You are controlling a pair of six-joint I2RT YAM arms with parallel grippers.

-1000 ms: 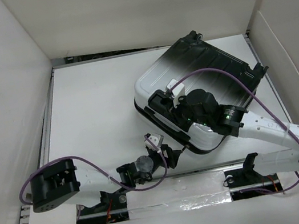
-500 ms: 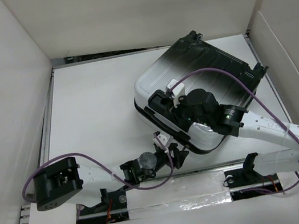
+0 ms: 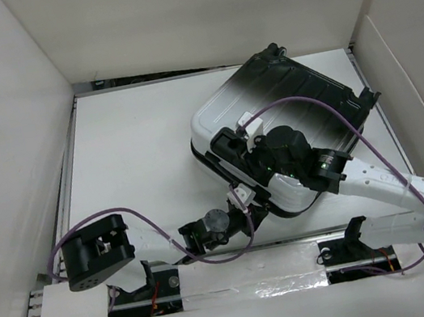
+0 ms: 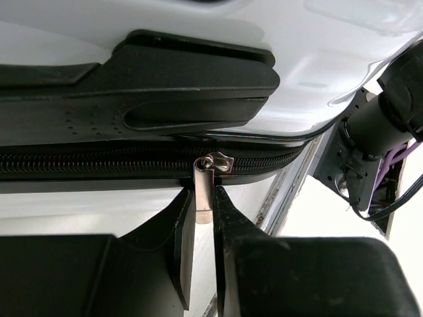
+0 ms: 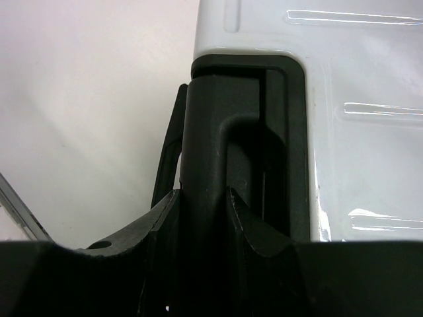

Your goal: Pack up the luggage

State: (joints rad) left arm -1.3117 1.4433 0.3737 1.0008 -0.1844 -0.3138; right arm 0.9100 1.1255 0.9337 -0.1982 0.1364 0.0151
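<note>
The luggage [image 3: 283, 97] lies closed and flat at the back right of the table, its ribbed shell fading from black to white. My right gripper [image 3: 230, 145] rests at its left side, shut on the black side handle [image 5: 205, 125], which fills the gap between the fingers [image 5: 165, 218]. My left gripper [image 3: 246, 200] is at the luggage's near edge. In the left wrist view a small metal zipper pull [image 4: 204, 188] hangs from the black zipper [image 4: 99, 162], and the left gripper [image 4: 203, 201] is shut on it, just below another black handle [image 4: 165, 86].
White walls enclose the table on the left [image 3: 7, 162], back and right. A metal rail [image 3: 239, 264] runs along the near edge by the arm bases. Purple cables [image 3: 293, 103] loop over the right arm, whose mount [image 4: 360, 152] shows beside the luggage.
My left arm has swung right to the luggage's near edge, and its jaws have closed on the zipper pull. The right gripper and the luggage have not moved.
</note>
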